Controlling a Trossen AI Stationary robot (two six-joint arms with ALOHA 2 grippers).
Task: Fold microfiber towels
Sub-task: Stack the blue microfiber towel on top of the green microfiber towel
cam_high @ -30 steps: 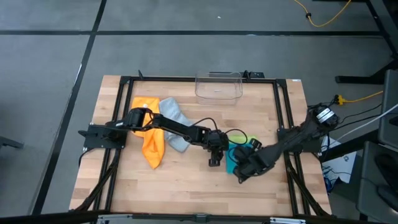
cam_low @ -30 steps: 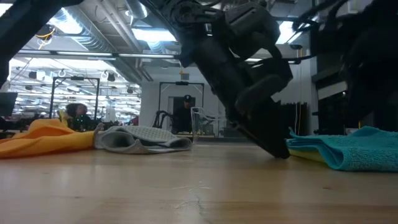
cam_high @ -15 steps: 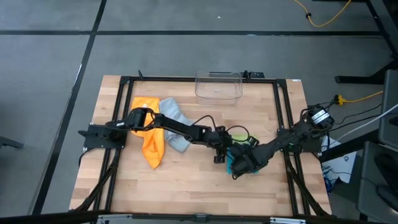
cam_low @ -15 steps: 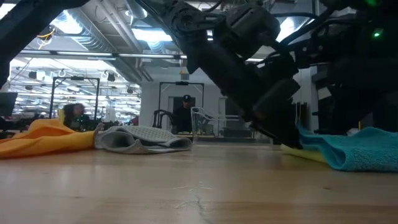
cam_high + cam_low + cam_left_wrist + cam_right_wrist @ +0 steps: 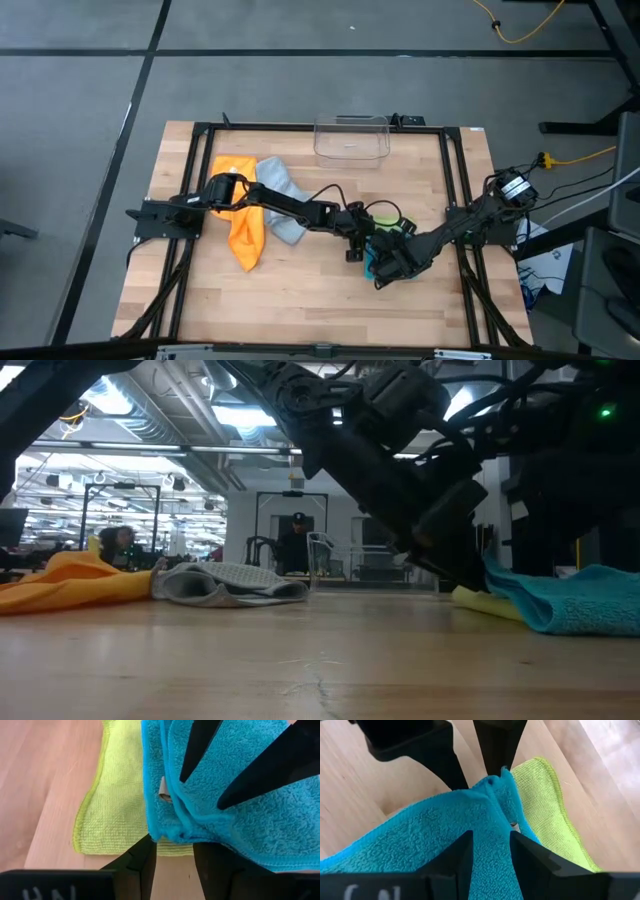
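Note:
The teal blue towel (image 5: 376,254) lies folded on the lime green towel (image 5: 112,805) right of the table's middle. My right gripper (image 5: 489,851) is down on the teal towel, part open. My left gripper (image 5: 174,852) is open at the towel's left corner (image 5: 167,831), one finger on either side of it. The orange towel (image 5: 246,228) and the light grey towel (image 5: 282,208) lie crumpled on the table at the left. My right gripper holds its two fingers apart over the teal towel (image 5: 490,827). The fingers slant down from the table's right side, and the towel lies on the lime green towel. My left gripper: whether its fingers touch the corner, I cannot tell.
A clear plastic bin (image 5: 351,138) stands at the table's far edge, in the middle. Bare wood runs along the near edge (image 5: 300,310). In the low view a person (image 5: 297,540) stands in the room far behind the table.
My left gripper has gone toward the table's right edge, low over the wood, up to the teal towel's left corner. My right gripper has moved only a little, still over the teal towel. The towel's left edge now stands a little higher than before.

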